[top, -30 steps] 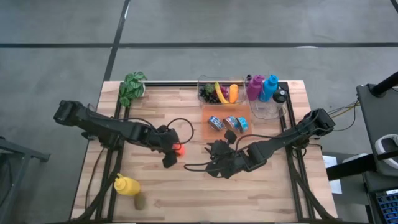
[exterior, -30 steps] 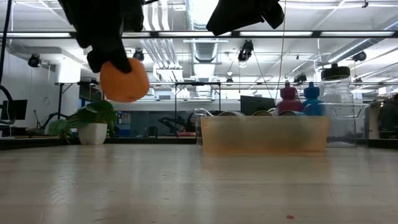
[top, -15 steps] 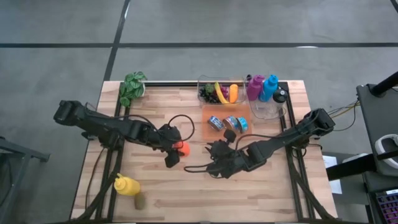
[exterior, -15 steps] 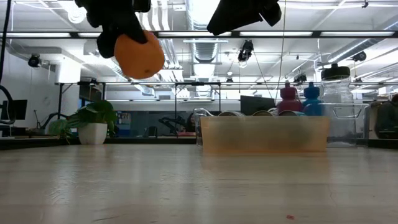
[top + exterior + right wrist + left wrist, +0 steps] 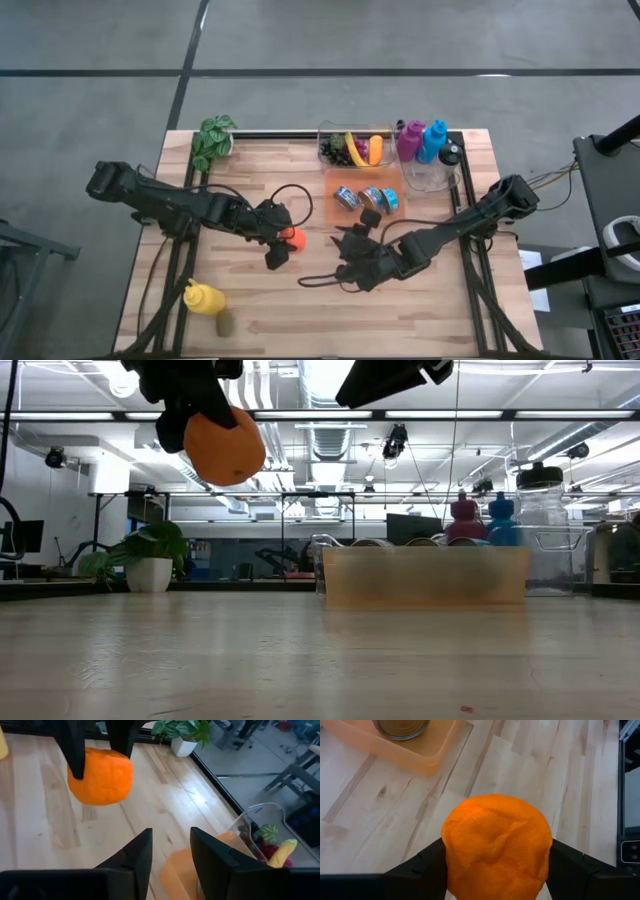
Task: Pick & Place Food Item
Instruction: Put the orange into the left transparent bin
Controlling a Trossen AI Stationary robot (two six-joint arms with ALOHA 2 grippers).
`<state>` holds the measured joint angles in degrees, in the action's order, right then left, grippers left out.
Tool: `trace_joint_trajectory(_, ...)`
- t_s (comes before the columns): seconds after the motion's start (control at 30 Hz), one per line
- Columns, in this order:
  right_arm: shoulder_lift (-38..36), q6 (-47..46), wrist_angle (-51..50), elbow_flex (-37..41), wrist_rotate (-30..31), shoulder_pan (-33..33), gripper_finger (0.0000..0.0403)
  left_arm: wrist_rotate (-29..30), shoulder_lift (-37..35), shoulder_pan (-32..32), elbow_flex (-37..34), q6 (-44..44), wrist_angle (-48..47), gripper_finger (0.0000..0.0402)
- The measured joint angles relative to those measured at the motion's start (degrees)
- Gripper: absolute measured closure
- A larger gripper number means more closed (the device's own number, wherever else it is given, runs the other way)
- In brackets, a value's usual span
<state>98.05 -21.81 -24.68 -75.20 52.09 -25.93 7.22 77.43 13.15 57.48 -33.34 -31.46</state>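
A round orange [image 5: 292,238] hangs above the middle of the wooden table, with my left gripper [image 5: 281,242] shut on it. The low view shows the orange [image 5: 224,446] well clear of the tabletop. My right gripper [image 5: 347,256] hovers just to the right of it, near the orange tray [image 5: 334,208], and faces the fruit. Its fingers [image 5: 135,855] stand a little apart with nothing between them, and the orange [image 5: 101,776] lies ahead of them. My left gripper pinches the orange's two opposite sides [image 5: 451,851] between its two fingers [image 5: 420,866]. They come at it slanting down from the table's left. The orange bulges out past the fingertips and is lifted clear of the table.
The orange tray holds several cans [image 5: 365,196]. Behind it stand a clear bin of fruit [image 5: 352,148], coloured bottles [image 5: 421,140] and a clear container [image 5: 430,175]. A potted plant [image 5: 212,141] is at the far left. A yellow squeeze bottle [image 5: 203,297] lies near the front left.
My left gripper has risen with the orange and shifted a little toward the table's right, then held still; the orange stays pinched and clear of the table. My right gripper has rolled a little in place.
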Motion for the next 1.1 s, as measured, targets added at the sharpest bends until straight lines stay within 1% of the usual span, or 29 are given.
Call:
trace_joint_trajectory(0.23,0.10,0.70,0.00,0.24,-0.28,-0.33,0.0244,0.00,-0.01,0.00,-0.02,-0.04,0.00,0.0148)
trace_joint_trajectory(0.37,0.14,3.57,0.03,0.33,2.00,-0.33,0.0225,-0.02,0.00,0.00,-0.05,-0.07,0.00,0.0150)
trace_joint_trajectory(0.5,0.17,4.07,0.03,0.33,2.01,-0.31,0.0209,-0.30,-0.01,0.00,-0.05,-0.09,0.00,0.0152)
trace_joint_trajectory(0.67,0.17,4.02,0.03,0.33,1.64,-0.33,0.0193,-0.44,-0.01,0.00,-0.06,-0.13,0.00,0.0146)
trace_joint_trajectory(0.8,0.17,4.73,0.03,0.33,1.64,-0.33,0.0178,-0.44,0.00,0.00,-0.06,-0.30,0.00,0.0151)
trace_joint_trajectory(1.1,0.17,5.71,0.01,0.33,1.21,-0.33,0.0136,-0.85,-0.01,0.00,-0.07,-1.20,0.00,0.0148)
